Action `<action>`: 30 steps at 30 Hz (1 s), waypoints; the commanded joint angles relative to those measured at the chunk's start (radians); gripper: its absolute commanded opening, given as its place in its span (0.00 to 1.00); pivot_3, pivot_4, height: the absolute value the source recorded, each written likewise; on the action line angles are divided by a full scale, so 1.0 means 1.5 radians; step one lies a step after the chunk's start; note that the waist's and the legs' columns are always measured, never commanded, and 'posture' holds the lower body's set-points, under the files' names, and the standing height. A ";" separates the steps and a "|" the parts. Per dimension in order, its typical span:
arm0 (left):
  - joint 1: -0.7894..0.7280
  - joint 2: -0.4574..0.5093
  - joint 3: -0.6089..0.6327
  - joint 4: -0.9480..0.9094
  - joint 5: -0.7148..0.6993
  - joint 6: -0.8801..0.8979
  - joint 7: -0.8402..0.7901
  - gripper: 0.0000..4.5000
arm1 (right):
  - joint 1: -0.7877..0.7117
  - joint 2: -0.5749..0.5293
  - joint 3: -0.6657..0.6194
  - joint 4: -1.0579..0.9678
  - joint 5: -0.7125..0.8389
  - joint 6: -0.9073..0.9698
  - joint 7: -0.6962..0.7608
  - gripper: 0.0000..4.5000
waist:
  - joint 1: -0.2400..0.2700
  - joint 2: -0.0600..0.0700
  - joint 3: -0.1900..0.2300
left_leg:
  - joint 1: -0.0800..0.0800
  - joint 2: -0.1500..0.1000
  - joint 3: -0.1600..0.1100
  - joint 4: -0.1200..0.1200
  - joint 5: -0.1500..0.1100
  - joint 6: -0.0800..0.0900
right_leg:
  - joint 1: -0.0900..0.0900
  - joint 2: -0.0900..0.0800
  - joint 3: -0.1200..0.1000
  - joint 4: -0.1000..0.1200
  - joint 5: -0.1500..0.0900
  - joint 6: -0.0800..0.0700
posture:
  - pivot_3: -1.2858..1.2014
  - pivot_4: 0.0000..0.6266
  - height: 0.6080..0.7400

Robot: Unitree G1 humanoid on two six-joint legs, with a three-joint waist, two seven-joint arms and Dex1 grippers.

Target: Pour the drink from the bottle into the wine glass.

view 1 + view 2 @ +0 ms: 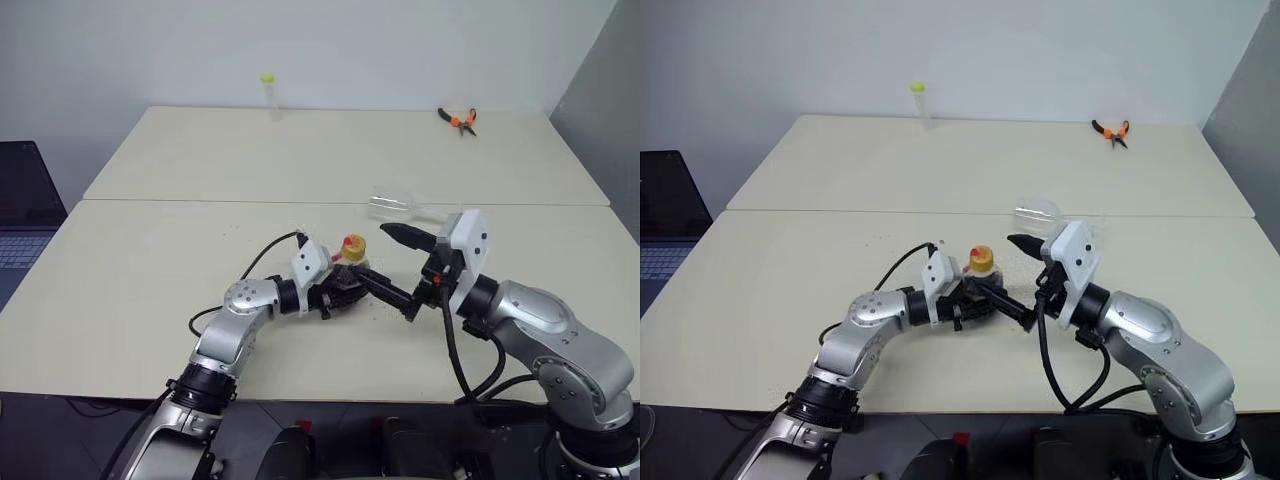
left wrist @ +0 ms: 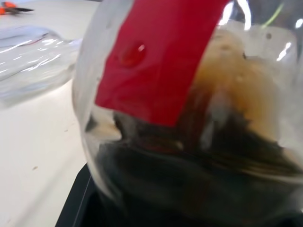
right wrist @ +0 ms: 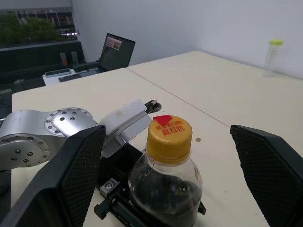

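Left gripper: you see it near the middle of the front half of the desk, closed around the lower body of the bottle.
Bottle: one, held upright just above the desk, long axis vertical, yellow-orange cap on top and still screwed on. It is near the middle of the front half, between your two grippers.
Drink: dark brown liquid, it fills the lower part of the bottle; above it the clear wall carries a red band.
Right gripper: its two black fingers stand wide apart and hold nothing. It hovers just beside the bottle, on the right side, pointing toward the cap; in the right wrist view the cap lies between the two fingers.
Wine glass: one, clear, lying on its side just behind the right gripper, near the seam where the two desks meet. Its long axis runs about along the seam. No drink is visible in it.
Tube: one thin clear tube with a yellow-green cap, upright at the far edge.
Pliers: one pair, orange handles, near the far right corner.
Laptop: one, beyond the left edge.
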 commanded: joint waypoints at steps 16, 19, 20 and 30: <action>-0.026 -0.021 -0.018 0.004 0.011 -0.043 -0.037 0.46 | -0.018 0.015 0.027 0.002 -0.027 -0.015 0.004 0.54 | 0.000 0.000 0.000 | 0.000 0.000 0.000 0.000 0.000 0.000 | 0.000 0.001 0.000 0.000 0.000 0.000 | 0.52 0.24 1.00; -0.025 -0.021 -0.022 0.002 0.011 -0.043 -0.037 0.46 | -0.020 0.013 0.030 0.002 -0.029 -0.012 0.006 0.31 | 0.000 0.000 0.000 | 0.000 0.000 0.000 0.000 0.000 0.000 | 0.000 0.001 0.000 0.000 0.000 0.000 | 0.52 0.24 1.00; -0.025 -0.022 -0.022 0.001 0.011 -0.043 -0.037 0.46 | -0.021 0.011 0.031 0.002 -0.030 -0.011 0.007 0.26 | 0.000 0.000 0.000 | 0.000 0.000 0.000 0.000 0.000 0.000 | 0.000 0.001 0.000 0.000 0.000 0.000 | 0.52 0.24 1.00; -0.025 -0.021 -0.024 -0.035 -0.019 -0.013 -0.065 0.34 | -0.043 -0.068 0.021 0.072 -0.039 -0.057 0.126 0.26 | 0.000 0.000 0.000 | 0.000 0.000 0.000 0.000 0.000 0.000 | 0.000 0.001 0.000 0.000 0.000 0.000 | 0.52 0.24 1.00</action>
